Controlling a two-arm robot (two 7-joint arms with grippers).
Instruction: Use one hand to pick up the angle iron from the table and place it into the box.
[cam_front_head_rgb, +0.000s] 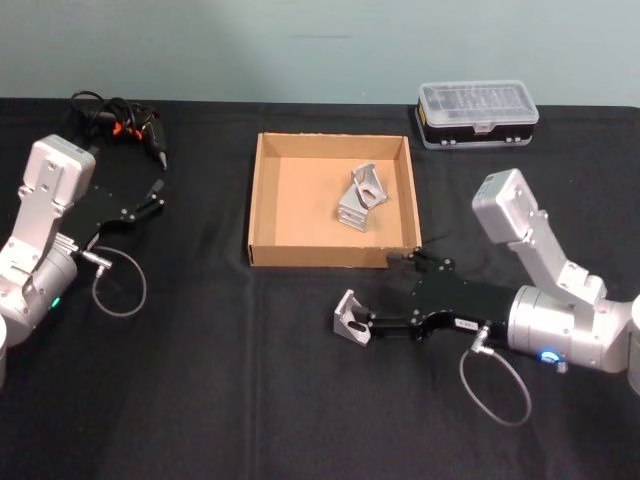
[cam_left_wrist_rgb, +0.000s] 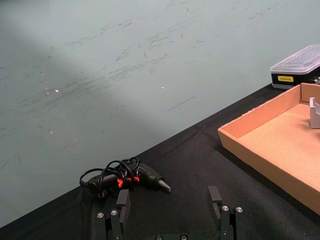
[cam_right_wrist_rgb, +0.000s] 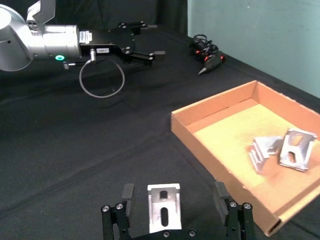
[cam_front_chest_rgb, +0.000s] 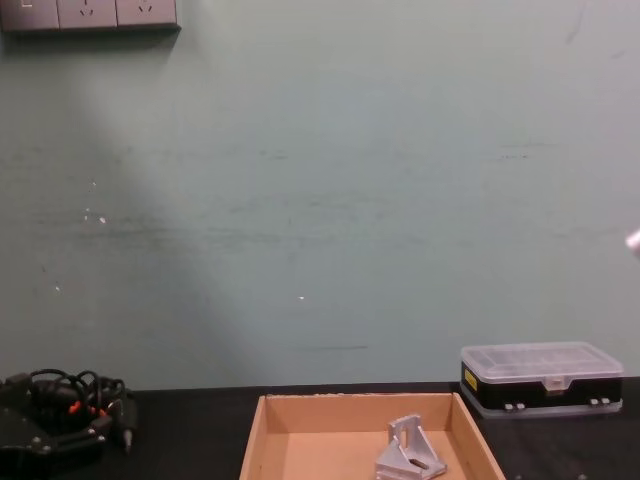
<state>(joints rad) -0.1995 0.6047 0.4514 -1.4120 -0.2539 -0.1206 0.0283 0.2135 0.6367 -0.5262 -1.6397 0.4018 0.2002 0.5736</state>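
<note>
Lying on the table (cam_front_head_rgb: 200, 380) just near of the box (cam_front_head_rgb: 262, 200), toward its right corner: one angle iron (cam_front_head_rgb: 349, 314), below and ahead of the spread fingers of the right gripper (cam_front_head_rgb: 352, 327), fingers not closed on it. Pointing left across the table, that gripper, with arm reaching in from the right. Seen from the right wrist view, angle iron (cam_right_wrist_rgb: 163, 208) standing with slotted face upright, slot running vertical, one black finger (cam_right_wrist_rgb: 128, 192) on either side and a gap to each.

Counting angle irons: three in all, one on the table and two more (cam_front_head_rgb: 360, 200) inside the box, right of its middle, leaning together as a pair.

Resting at the far left of the table, well apart from the box: left gripper (cam_front_head_rgb: 156, 190), fingers apart, holding nothing. Beyond it, one black tool with coiled cord (cam_front_head_rgb: 125, 122). Sitting at the far right, behind the box: one clear-lidded plastic case (cam_front_head_rgb: 478, 112).
</note>
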